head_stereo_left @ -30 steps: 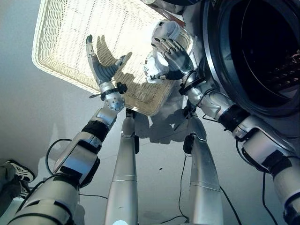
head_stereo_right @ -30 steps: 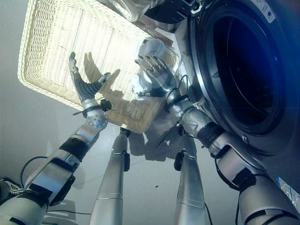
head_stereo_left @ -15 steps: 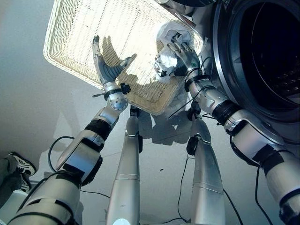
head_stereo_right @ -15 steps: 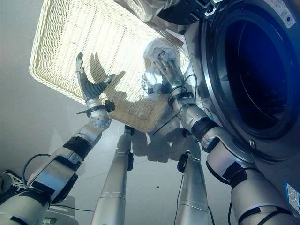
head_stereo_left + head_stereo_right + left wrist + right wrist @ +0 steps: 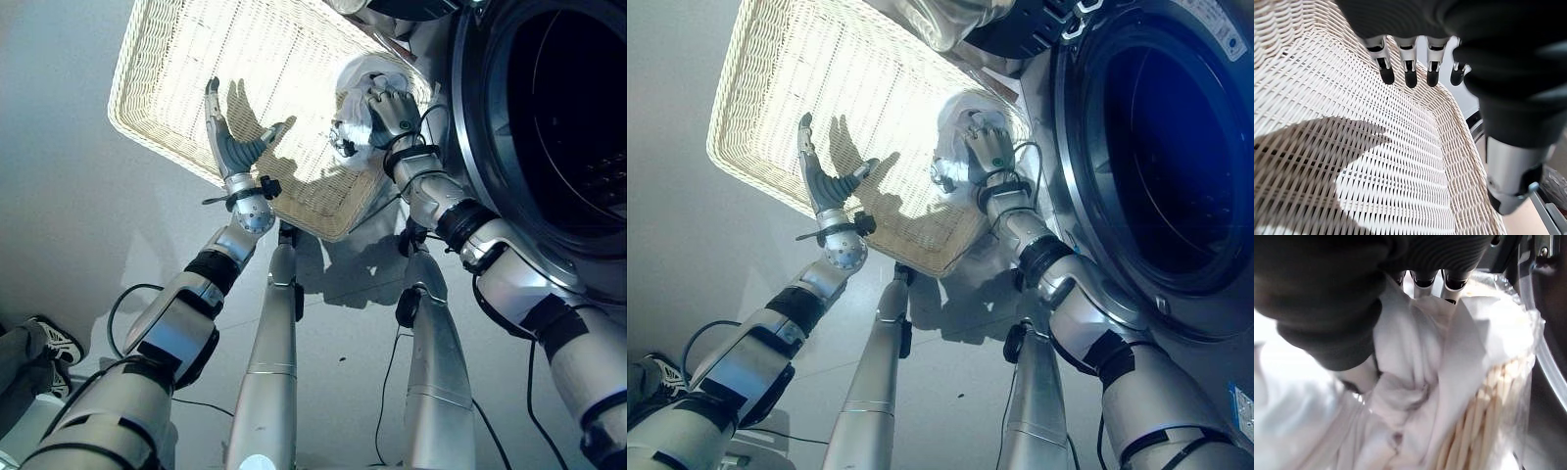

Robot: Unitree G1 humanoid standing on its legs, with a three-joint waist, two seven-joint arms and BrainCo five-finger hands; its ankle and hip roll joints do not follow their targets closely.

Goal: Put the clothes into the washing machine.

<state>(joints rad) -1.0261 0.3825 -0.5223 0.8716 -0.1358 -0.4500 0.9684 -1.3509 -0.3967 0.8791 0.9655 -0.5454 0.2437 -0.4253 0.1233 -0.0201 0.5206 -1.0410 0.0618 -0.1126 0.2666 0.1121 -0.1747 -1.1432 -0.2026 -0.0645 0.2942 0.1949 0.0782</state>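
A bundle of white clothes (image 5: 355, 76) lies in the corner of a cream wicker basket (image 5: 176, 157) closest to the washing machine's dark round opening (image 5: 573, 108). My right hand (image 5: 392, 113) lies on the bundle, fingers curled down into the cloth. In the right wrist view the fingers (image 5: 1422, 281) sink into folds of the white cloth (image 5: 1415, 357). My left hand (image 5: 233, 149) is held open above the basket's bare woven floor, fingers straight and thumb spread. The left wrist view looks past its dark fingertips (image 5: 1410, 76) onto the weave (image 5: 1352, 161).
The machine's grey door ring (image 5: 1073, 235) stands right beside the basket's corner. A pale translucent thing (image 5: 950, 20) hangs over the basket's far edge. A person's shoe (image 5: 44, 340) shows on the grey floor at lower left.
The camera has shifted. My right hand went from open above the white clothes to down on the bundle, fingers curled into it. The left hand stays open over the basket.
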